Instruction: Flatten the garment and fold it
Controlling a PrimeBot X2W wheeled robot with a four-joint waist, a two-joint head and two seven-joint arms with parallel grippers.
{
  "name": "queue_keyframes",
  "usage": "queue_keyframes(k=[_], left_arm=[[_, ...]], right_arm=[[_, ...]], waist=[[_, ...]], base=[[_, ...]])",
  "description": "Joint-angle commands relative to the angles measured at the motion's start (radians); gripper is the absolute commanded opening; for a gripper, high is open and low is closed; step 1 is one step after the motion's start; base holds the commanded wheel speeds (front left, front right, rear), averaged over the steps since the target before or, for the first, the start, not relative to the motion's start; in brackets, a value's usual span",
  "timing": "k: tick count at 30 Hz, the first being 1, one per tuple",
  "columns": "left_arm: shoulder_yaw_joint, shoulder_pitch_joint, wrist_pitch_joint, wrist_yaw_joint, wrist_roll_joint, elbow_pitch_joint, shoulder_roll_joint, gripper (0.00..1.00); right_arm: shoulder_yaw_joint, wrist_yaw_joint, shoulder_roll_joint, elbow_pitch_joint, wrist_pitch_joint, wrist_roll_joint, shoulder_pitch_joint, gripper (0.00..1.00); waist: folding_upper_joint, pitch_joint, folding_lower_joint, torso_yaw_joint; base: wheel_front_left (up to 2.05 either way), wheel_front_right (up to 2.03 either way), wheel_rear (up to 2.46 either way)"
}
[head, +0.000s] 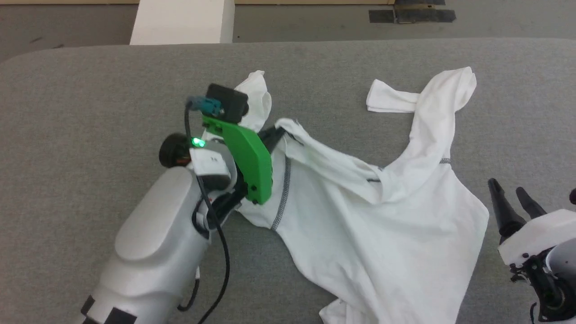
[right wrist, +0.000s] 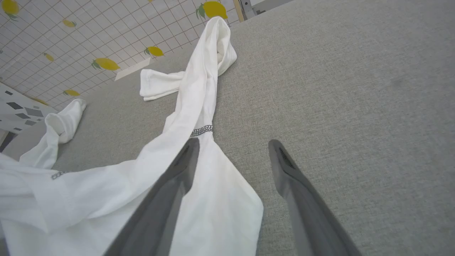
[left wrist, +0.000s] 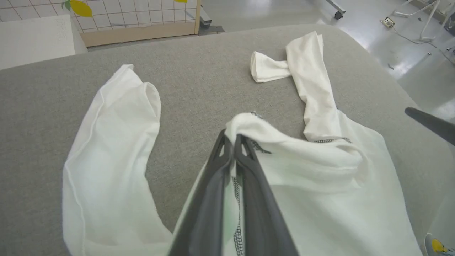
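The shirt (head: 360, 225) lies crumpled on the grey desk (head: 90, 90), its body bunched toward the near edge and a ridge of fabric running across it. One sleeve (head: 258, 96) trails off beyond the left arm. The other sleeve (head: 443, 103) stretches far across the desk with its cuff doubled back.

The left claw (head: 281, 130) is clamped on a raised fold of the shirt, close to a dark stitched seam (head: 281, 193). The left wrist view shows the two fingers pressed together with white fabric pinched at their tips. The right claw (head: 507, 186) stands with its fingers apart at the shirt's right edge, holding nothing. In the right wrist view one finger is over fabric and the other over bare desk; whether they touch, I cannot tell.

This looks like the flattening step, barely begun, with no fold made. The next move likely calls for the right claw to take the opposite shoulder or edge, so both can draw the body taut. Thin fabric may slip or drag the sleeves along, and those need straightening too.
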Motion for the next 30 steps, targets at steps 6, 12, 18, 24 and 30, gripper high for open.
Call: queue_keyframes(k=[6,12,18,24,30], left_arm=[[0.032,-0.137,-0.064,0.022,0.034,0.226,-0.021,0.00],[0.051,-0.212,-0.166,0.031,0.056,0.389,-0.034,1.00],[0.101,-0.244,-0.395,0.030,0.068,0.463,-0.033,1.00],[0.158,-0.164,-0.663,0.036,0.086,0.406,0.014,1.00],[0.299,0.098,-0.712,0.115,0.122,0.158,0.048,1.00]], right_arm=[[0.049,-0.001,0.000,0.029,-0.021,0.020,-0.021,1.00],[0.070,-0.001,0.000,0.045,-0.040,0.029,-0.022,1.00],[0.072,-0.001,0.000,0.054,-0.044,0.024,-0.016,1.00],[0.074,-0.001,0.000,0.022,-0.045,0.002,0.001,1.00],[0.103,-0.001,0.000,-0.040,-0.034,-0.056,0.017,1.00]], waist=[[0.0000,0.074,0.0000,-0.106],[0.0000,0.095,0.0000,-0.134],[0.0000,0.055,0.0000,-0.107],[0.0000,-0.011,0.0000,-0.042],[0.0000,-0.043,0.0000,0.012]], base=[[0.00,0.00,0.00],[0.00,0.00,0.00],[0.00,0.00,0.00],[0.00,0.00,0.00],[0.00,0.00,0.00]])
